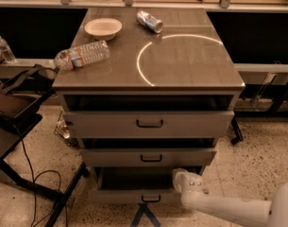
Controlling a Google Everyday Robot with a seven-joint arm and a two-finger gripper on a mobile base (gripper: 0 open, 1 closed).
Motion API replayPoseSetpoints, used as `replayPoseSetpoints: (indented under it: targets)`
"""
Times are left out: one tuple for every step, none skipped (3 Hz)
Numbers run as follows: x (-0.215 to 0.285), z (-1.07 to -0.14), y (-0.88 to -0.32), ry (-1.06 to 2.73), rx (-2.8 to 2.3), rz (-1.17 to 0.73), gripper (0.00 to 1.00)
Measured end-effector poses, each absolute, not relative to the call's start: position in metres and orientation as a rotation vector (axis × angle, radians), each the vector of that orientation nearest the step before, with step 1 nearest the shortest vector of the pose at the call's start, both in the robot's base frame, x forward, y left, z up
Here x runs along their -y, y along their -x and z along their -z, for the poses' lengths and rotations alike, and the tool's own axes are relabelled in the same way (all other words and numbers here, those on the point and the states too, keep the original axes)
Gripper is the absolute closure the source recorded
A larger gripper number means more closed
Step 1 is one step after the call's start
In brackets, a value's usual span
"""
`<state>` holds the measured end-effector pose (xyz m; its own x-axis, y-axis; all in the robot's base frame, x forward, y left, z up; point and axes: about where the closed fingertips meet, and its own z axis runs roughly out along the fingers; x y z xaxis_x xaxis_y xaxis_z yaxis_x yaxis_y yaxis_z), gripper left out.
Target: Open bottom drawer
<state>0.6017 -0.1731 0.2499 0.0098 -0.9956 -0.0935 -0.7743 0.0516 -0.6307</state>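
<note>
The bottom drawer (134, 196) is the lowest, slimmest grey front of the cabinet, with a small black loop handle (150, 199). It stands pulled out a little, with a dark gap showing above its front. My gripper (180, 178) is at the end of the white arm (228, 211) that comes in from the lower right. It sits at the right end of the bottom drawer, just above the front's top edge and right of the handle. The middle drawer (148, 157) and the top drawer (148, 123) also stand slightly out.
On the cabinet top (181, 65) lie a plastic water bottle (82, 55), a white bowl (103, 28) and a tipped can (149, 21). A dark chair or stand with cables (16, 112) is at the left. Speckled floor (257, 160) lies to the right.
</note>
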Motion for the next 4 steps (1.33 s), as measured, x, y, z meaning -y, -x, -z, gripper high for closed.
replayPoseSetpoints:
  targets:
    - [0.178, -0.235, -0.619, 1.762, -1.821, 0.513, 1.0]
    - [0.192, -0.196, -0.63, 1.749, -1.886, 0.449, 1.0]
    - [0.203, -0.168, -0.633, 1.736, -1.932, 0.399, 1.0]
    - [0.213, -0.133, -0.622, 1.713, -1.988, 0.332, 1.0]
